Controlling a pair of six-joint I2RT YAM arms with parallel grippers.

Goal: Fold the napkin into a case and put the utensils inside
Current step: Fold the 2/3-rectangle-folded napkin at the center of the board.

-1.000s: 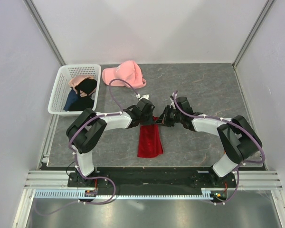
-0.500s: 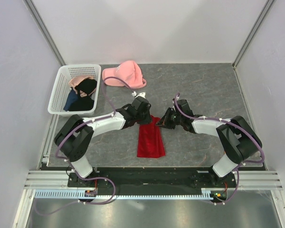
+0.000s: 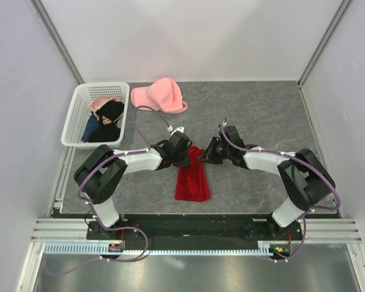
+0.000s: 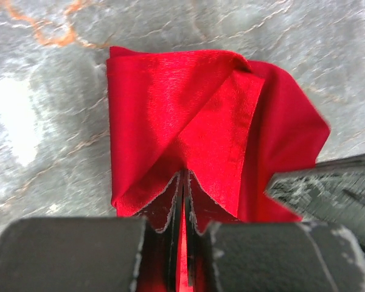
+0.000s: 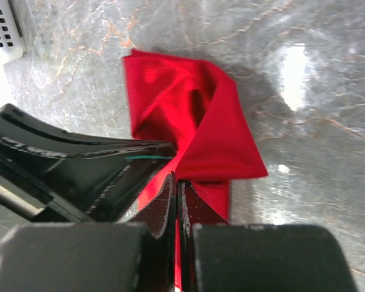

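The red napkin (image 3: 193, 182) lies as a narrow folded strip on the table between the two arms, long axis running away from the bases. Its far end is lifted and folded over into a triangular flap (image 4: 170, 109). My left gripper (image 3: 187, 156) is shut on that end from the left, with cloth pinched between its fingertips (image 4: 184, 173). My right gripper (image 3: 206, 156) is shut on the same end from the right, tips at the flap's edge (image 5: 175, 180). In the right wrist view the napkin (image 5: 222, 140) bunches up beside the left gripper's fingers (image 5: 79, 161). The utensils are out of view.
A white basket (image 3: 73, 125) with black and blue garments (image 3: 107, 118) stands at the far left. A pink cap (image 3: 161, 95) lies beside it near the back wall. Walls close in the table on both sides and behind.
Both grippers have kept their hold on the napkin's far end. The left wrist and elbow shifted about, and the cloth's far end has folded over slightly.
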